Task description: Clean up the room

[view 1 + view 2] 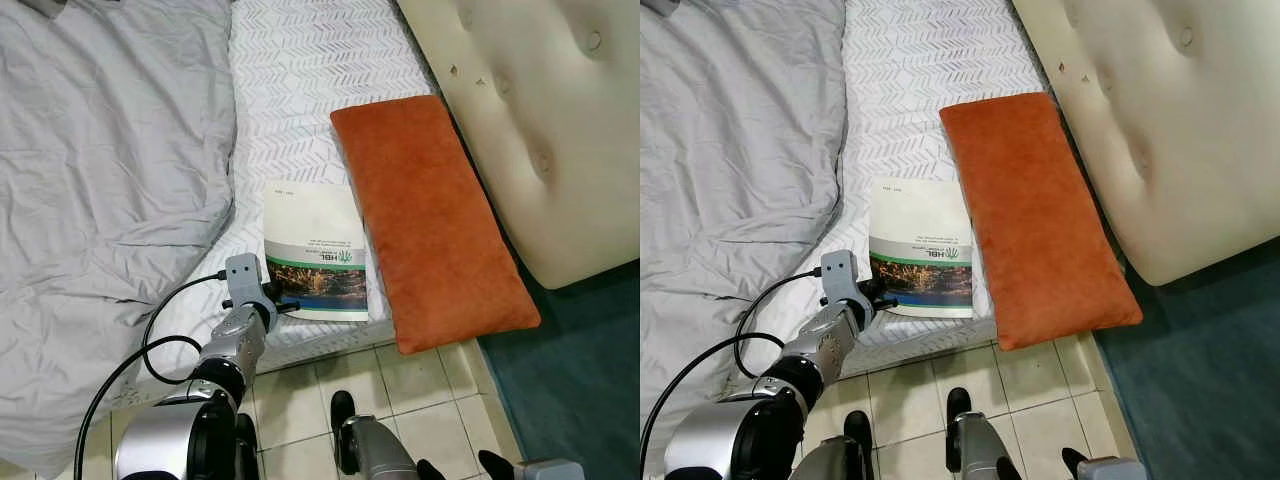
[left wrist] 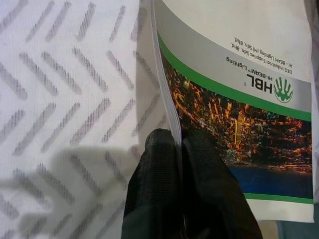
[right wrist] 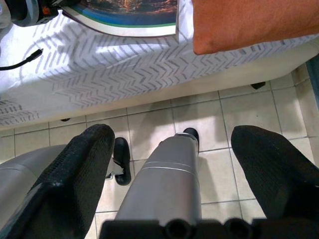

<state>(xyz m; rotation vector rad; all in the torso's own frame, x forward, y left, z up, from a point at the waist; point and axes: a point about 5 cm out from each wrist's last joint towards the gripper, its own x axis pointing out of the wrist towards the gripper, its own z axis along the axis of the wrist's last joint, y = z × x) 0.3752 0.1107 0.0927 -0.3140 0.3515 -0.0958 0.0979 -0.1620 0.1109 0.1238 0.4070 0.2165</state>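
Pinching the near corner of the booklet [image 1: 316, 250], our left gripper [image 1: 283, 301] has its 2 black fingers [image 2: 159, 184] pressed together on the cover edge, 1 above and 1 below, as the left wrist view shows with the booklet's edge lifting slightly off the sheet beneath. The booklet lies flat on the patterned bedsheet [image 1: 300, 70] at the bed's foot edge, just beside the orange cushion [image 1: 430, 215], whose long side touches or slightly overlaps the booklet's right edge. The grey duvet [image 1: 100, 180] is bunched on the other side, near but apart from it.

We judge the booklet light and floppy: a thin, glossy softcover that will sag and fan open if carried by 1 corner of the cover alone. The gloss also makes it likely to slip between smooth pads. A better hold, in our view, takes the whole stack of pages near the spine or across the near edge, so the block lifts as 1 piece. As it stands, we cannot tell whether the pinch includes all the pages or just the cover.

Our right gripper [image 3: 169, 169] hangs low over the tiled floor [image 3: 149, 124] in front of the bed, its fingers spread wide with nothing between them.
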